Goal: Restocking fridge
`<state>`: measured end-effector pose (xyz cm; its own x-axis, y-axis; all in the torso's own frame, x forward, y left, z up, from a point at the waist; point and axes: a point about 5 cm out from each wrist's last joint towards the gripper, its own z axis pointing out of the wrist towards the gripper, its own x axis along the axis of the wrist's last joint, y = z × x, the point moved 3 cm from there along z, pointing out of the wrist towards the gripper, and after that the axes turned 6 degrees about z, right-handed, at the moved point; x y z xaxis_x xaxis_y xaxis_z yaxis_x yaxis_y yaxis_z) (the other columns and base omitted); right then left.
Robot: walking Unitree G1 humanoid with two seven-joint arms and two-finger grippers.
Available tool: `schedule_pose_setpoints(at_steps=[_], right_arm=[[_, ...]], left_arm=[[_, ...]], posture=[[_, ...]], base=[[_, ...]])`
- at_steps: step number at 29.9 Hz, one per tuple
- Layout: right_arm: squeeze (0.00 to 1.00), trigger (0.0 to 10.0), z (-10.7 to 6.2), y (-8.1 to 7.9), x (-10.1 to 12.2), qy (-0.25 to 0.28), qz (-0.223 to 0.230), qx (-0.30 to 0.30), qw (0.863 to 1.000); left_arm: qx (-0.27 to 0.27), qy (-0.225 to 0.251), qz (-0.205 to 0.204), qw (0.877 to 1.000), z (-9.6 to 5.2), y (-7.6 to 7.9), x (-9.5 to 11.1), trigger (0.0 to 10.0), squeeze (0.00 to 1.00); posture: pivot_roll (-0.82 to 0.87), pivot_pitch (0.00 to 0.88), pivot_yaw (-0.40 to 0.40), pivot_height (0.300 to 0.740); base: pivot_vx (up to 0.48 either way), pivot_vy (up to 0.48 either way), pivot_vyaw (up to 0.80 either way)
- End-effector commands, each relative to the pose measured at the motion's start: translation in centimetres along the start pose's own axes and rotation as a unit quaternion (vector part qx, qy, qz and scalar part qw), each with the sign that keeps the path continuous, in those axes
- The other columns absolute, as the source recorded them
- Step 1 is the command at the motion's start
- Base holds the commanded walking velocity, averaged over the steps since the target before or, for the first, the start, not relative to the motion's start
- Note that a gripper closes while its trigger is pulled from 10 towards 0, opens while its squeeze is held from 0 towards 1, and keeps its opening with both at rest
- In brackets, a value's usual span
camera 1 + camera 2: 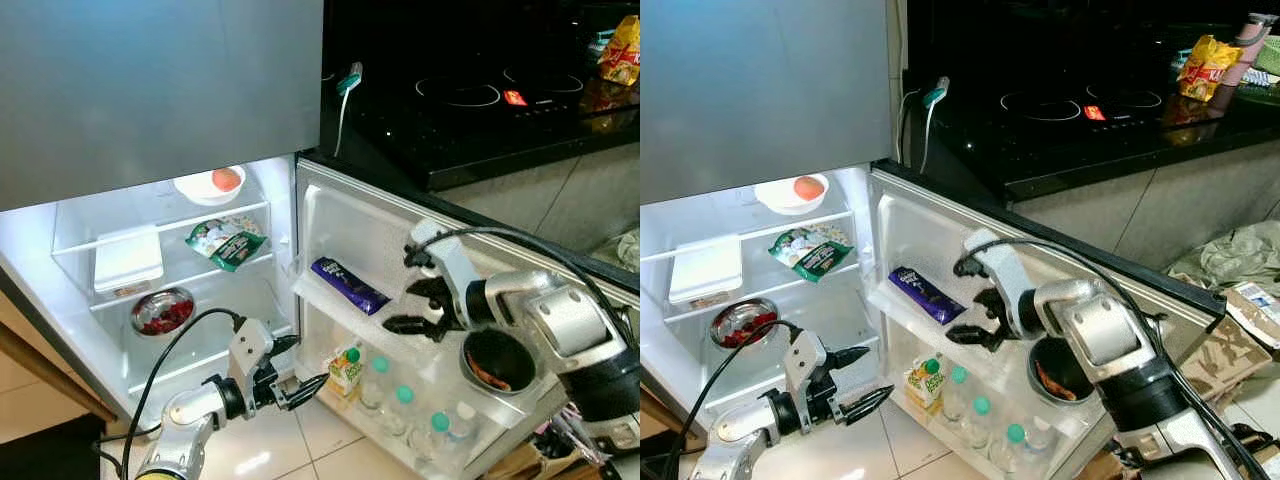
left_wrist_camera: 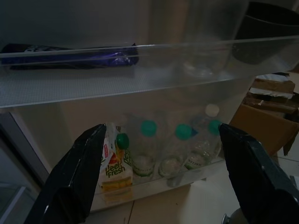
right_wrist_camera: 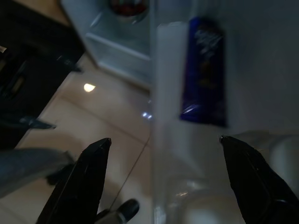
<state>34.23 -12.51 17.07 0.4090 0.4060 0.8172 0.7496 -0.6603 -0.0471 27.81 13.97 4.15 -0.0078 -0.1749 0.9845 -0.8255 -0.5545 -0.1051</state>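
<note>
Two claws are at work before the open fridge door (image 1: 330, 215), both spread open and holding nothing. The right claw (image 1: 420, 308) hovers at the upper door shelf (image 1: 330, 295), just at 3 o'clock of the purple packet (image 1: 348, 285) lying there; its wrist view looks down on that packet. The left claw (image 1: 295, 378) sits low at 6 o'clock of the fridge opening, fingers pointing toward the bottom door rack, where a juice carton (image 1: 345, 370) stands at the hinge end beside a row of green-capped bottles (image 1: 405, 405). A dark bowl (image 1: 497, 362) rests on the door at 3 o'clock of the right claw.

Inside the fridge: a white bowl with a round orange-red fruit on the top shelf, a green snack pouch (image 1: 226, 242) and a white box (image 1: 128, 260) below, a steel bowl of red food (image 1: 162, 311) lower still.

Judgement: the packet seems already placed, so the step in hand is likely clearing out or reaching for the next item. To do it well, the right claw should draw straight back from the shelf lip without snagging the packet, and the left should stay clear of the carton, which looks light and easily tipped.
</note>
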Motion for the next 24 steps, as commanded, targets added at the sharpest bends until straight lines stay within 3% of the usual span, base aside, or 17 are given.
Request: schedule_pose_setpoints(at_steps=[1, 14, 21, 24], right_arm=[[0.0, 10.0, -0.3, 0.9, -0.3, -0.004, 0.005, -0.022, 1.0], [0.0, 10.0, -0.7, 4.4, -0.4, -0.001, 0.044, -0.124, 0.991], [0.0, 10.0, -0.9, 5.0, -0.6, -0.007, 0.057, -0.138, 0.989], [0.0, 10.0, -0.7, 4.5, -0.9, -0.015, 0.056, -0.12, 0.991]], left_arm=[[-0.001, -0.004, 0.002, 1.0, -0.2, 0.0, -0.1, 10.0, 0.0], [-0.001, -0.003, 0.001, 1.0, -0.1, 0.1, -0.1, 10.0, 0.0], [-0.002, -0.003, 0.001, 1.0, 0.0, 0.1, -0.1, 10.0, 0.0], [-0.002, -0.003, 0.001, 1.0, -0.1, 0.1, -0.1, 10.0, 0.0]], posture=[[-0.1, 0.0, -0.054, 0.74], [-0.1, 0.0, -0.054, 0.74], [-0.11, 0.0, -0.054, 0.74], [-0.1, 0.0, -0.055, 0.74]], base=[[0.0, 0.0, 0.0], [0.0, 0.0, 0.0], [0.0, 0.0, 0.0], [0.0, 0.0, 0.0]])
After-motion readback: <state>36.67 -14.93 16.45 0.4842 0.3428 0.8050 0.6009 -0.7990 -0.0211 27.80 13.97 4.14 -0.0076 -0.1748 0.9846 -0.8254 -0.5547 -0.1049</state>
